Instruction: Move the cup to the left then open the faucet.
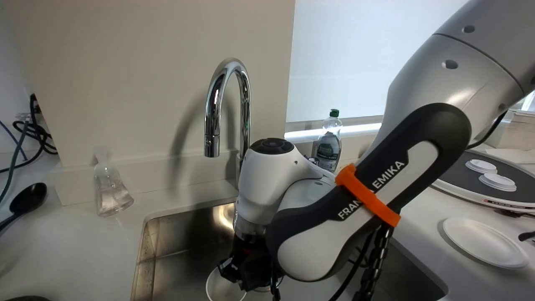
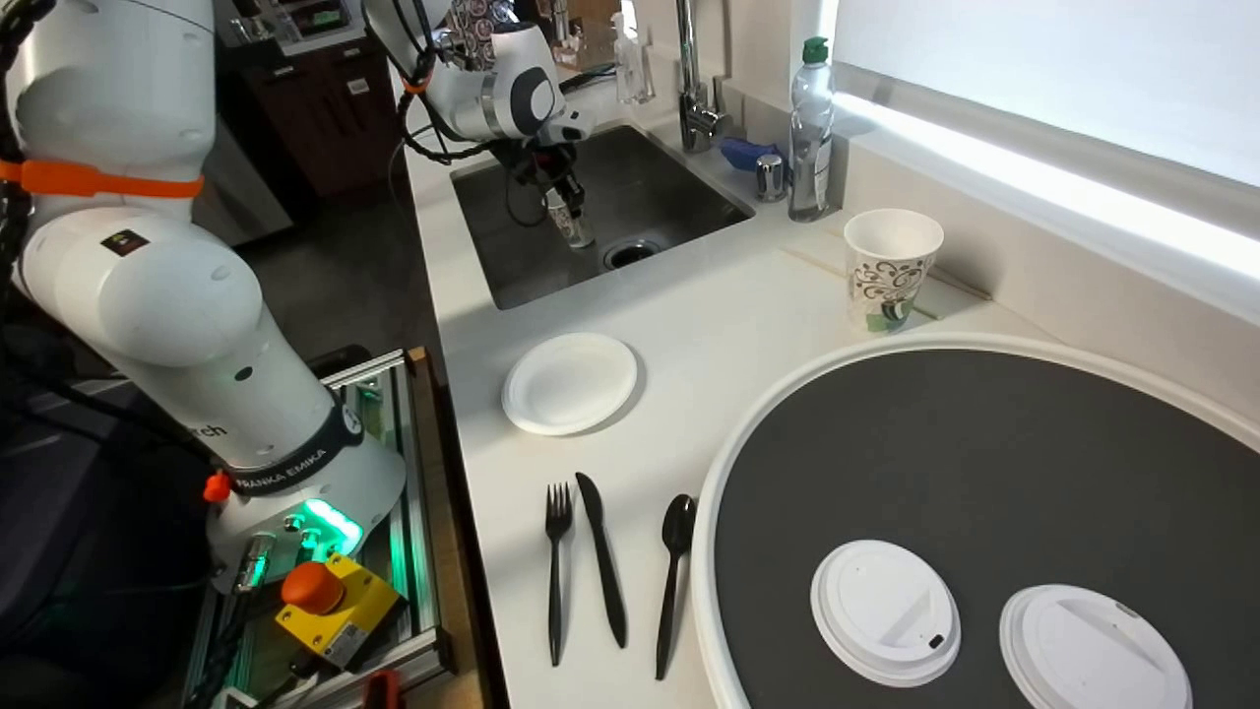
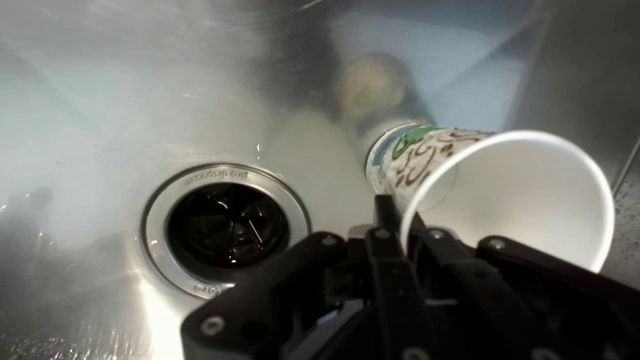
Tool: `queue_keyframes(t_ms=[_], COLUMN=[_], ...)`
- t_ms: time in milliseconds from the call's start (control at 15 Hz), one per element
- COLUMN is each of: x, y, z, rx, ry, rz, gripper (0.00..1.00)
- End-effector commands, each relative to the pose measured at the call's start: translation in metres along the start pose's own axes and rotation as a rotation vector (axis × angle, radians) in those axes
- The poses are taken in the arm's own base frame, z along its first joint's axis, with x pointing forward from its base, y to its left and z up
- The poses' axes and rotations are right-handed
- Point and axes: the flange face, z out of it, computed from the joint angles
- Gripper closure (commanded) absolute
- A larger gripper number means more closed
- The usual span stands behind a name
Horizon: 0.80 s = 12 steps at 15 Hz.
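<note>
White paper printed with brown and green scrolls forms the tapered cup [image 3: 492, 192] that our black two-fingered robot hand [image 3: 400, 212] pinches: the jaws are closed on its side, one tip within the mouth, one outside, with the rim running between. We find the cup down in the rectangular stainless-steel sink [image 1: 167, 267]; in an exterior view its mouth shows just left of the hand. The round, metal-ringed drain [image 3: 228, 230] lies on the opposite side of the hand, near it. The cup's long axis looks tilted, mouth up beside the hand and base slanting toward the drain; whether that base touches the sink floor we cannot tell.

We judge the leftward shift to be the present step, and it turns on this: the cup lies on the hand's left side, so it would lead and the hand follow, away from the drain. The tall chrome gooseneck faucet [image 1: 212, 108] stands beyond and above the hand, so with one arm we would probably have to release the cup first.
</note>
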Motion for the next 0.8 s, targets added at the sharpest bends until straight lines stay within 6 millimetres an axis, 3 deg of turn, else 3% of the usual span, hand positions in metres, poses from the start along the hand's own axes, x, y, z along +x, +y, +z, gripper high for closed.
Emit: queue_keyframes(t_ms=[0, 733], x=[0.01, 0.031], y=[-0.006, -0.003], z=[0.006, 0.011], rx=[-0.026, -0.041], ry=[-0.02, -0.012], rz=[0.011, 0.046], gripper=[0.99, 0.99])
